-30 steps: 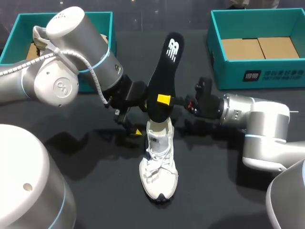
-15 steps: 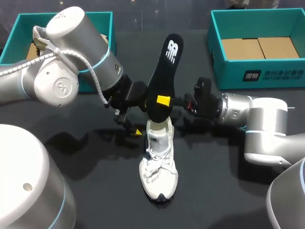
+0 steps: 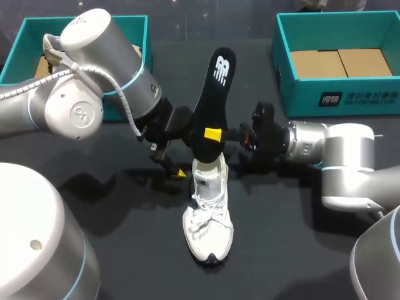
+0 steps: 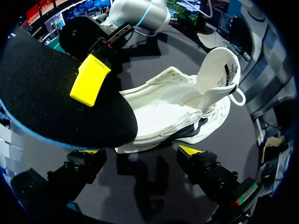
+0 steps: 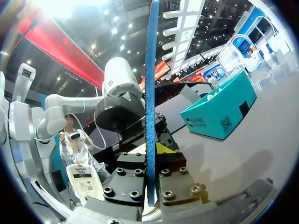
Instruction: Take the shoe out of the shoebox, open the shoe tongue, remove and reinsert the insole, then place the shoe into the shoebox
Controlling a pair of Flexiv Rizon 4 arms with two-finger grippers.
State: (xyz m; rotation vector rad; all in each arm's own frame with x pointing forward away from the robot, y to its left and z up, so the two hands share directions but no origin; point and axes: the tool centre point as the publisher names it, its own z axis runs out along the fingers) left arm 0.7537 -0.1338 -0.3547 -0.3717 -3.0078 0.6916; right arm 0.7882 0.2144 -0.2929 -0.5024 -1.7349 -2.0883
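Insole: black, standing nearly upright at the frame's centre, its lower end at the shoe's opening; I judge it is poised to slide back in.
Right fingers: pinching the insole's lower part from both faces, reaching in from the right.
Shoe: white, on the table at lower centre, tongue lifted clear.
Left fingers: spread and empty, just left of the heel, probably to steady it.
Shoeboxes: teal, upper left and upper right, well apart from the shoe.
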